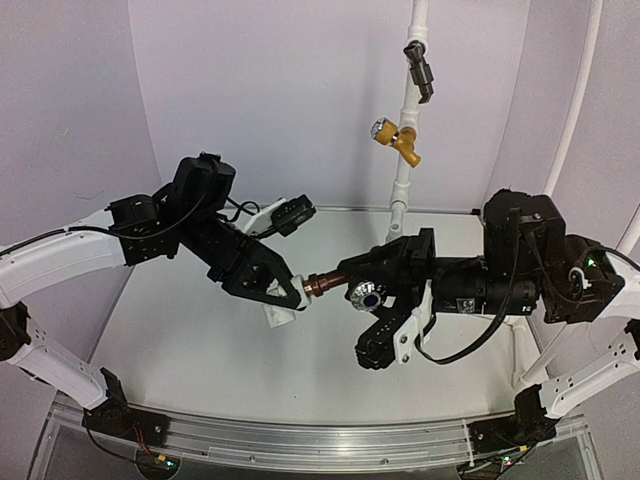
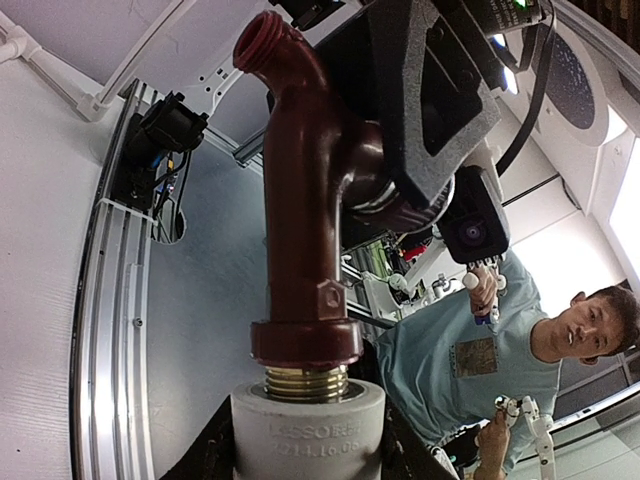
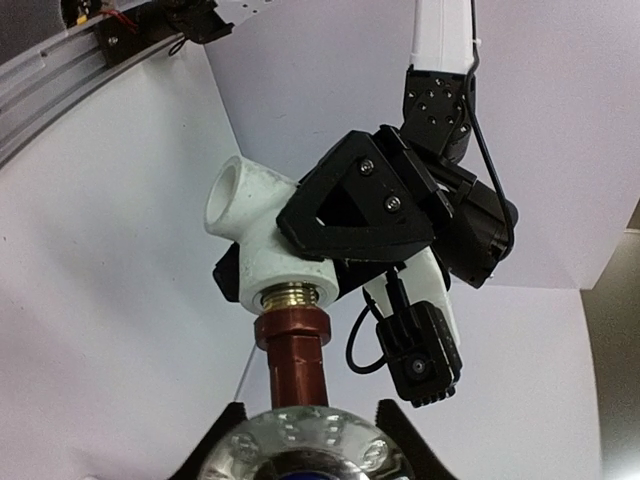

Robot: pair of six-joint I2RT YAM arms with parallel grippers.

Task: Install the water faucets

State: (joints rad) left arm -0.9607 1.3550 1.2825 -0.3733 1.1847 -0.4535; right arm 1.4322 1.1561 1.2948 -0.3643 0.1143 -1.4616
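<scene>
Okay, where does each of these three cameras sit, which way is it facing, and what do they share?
Top external: above and behind the bases, looking down at the table; both arms show, and the left tool and right tool meet mid-table.
Left wrist: looks along its own fingers at the elbow fitting and faucet.
Right wrist: looks past its own fingers and the faucet's knob at the left tool.
Shared: all three show the faucet screwed into the elbow fitting.

The faucet (image 2: 300,200) body looks like smooth, glossy reddish-brown metal, with shiny brass-coloured threads (image 2: 307,383) on the stem. The elbow fitting (image 2: 308,435) is matt white plastic with moulded lettering, and the knob (image 3: 300,440) rim is bright and chrome-like. The worktop (image 1: 200,350) is smooth matt white, and the rail (image 1: 300,442) looks like brushed aluminium.
</scene>
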